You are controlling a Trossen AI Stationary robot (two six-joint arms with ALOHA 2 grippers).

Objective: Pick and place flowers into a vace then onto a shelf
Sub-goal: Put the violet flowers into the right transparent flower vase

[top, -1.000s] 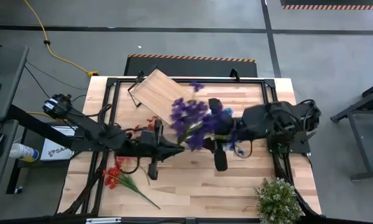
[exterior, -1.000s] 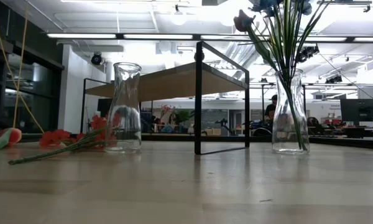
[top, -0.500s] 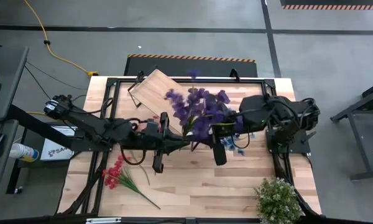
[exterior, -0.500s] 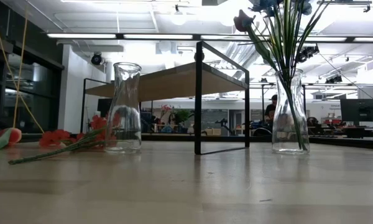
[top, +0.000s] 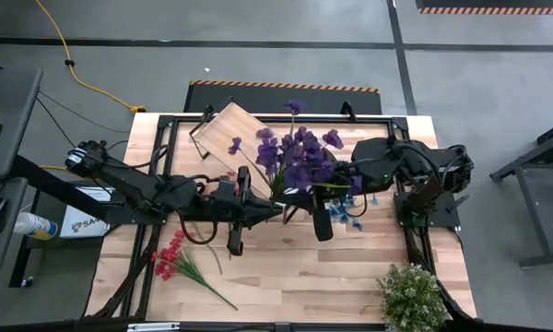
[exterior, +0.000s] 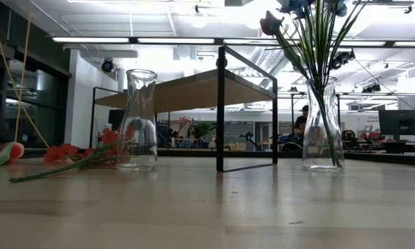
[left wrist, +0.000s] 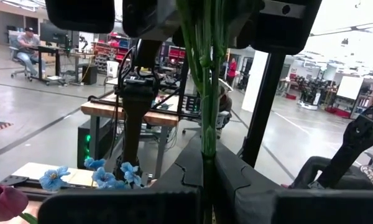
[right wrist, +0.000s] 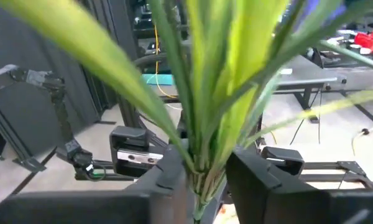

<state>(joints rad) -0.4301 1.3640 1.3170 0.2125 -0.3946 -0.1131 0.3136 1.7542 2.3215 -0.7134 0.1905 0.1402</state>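
Note:
A purple-bloomed spray (top: 295, 161) with green stems is held up over the table's middle between both grippers. My left gripper (top: 275, 212) comes in from the left and is shut on its lower stem. My right gripper (top: 301, 195) comes in from the right and is shut on the stems higher up, just under the leaves. The shelf (top: 238, 136) stands at the far left. An empty glass vase (exterior: 138, 119) stands upright on the table. A second vase (exterior: 323, 128) holds blue flowers. A red spray (top: 175, 263) lies flat near the left front. My left gripper pinches the spray's green stem (left wrist: 207, 140) between its two fingers (left wrist: 189, 171), which lie across it; the stem runs on past them to the right gripper. The spray is lifted clear of the table. My right gripper pinches the bunched stems (right wrist: 202, 168) just below the leaves, between its two fingers (right wrist: 248, 177); the leaves fan out beyond them. The spray is clear of the table.
A bushy pale green-white plant (top: 412, 297) stands at the near right corner. Blue blooms (left wrist: 105, 177) and a dark red bud (left wrist: 3, 200) show beyond the left gripper. An orange tulip (exterior: 7, 152) lies at the left. A black frame (top: 166, 157) runs around the table.
The purple spray has swung round: its blooms moved from over the table's middle toward the far edge, while its stem end stayed between the grippers. My right gripper turned with it. My left gripper crept a little toward the right.

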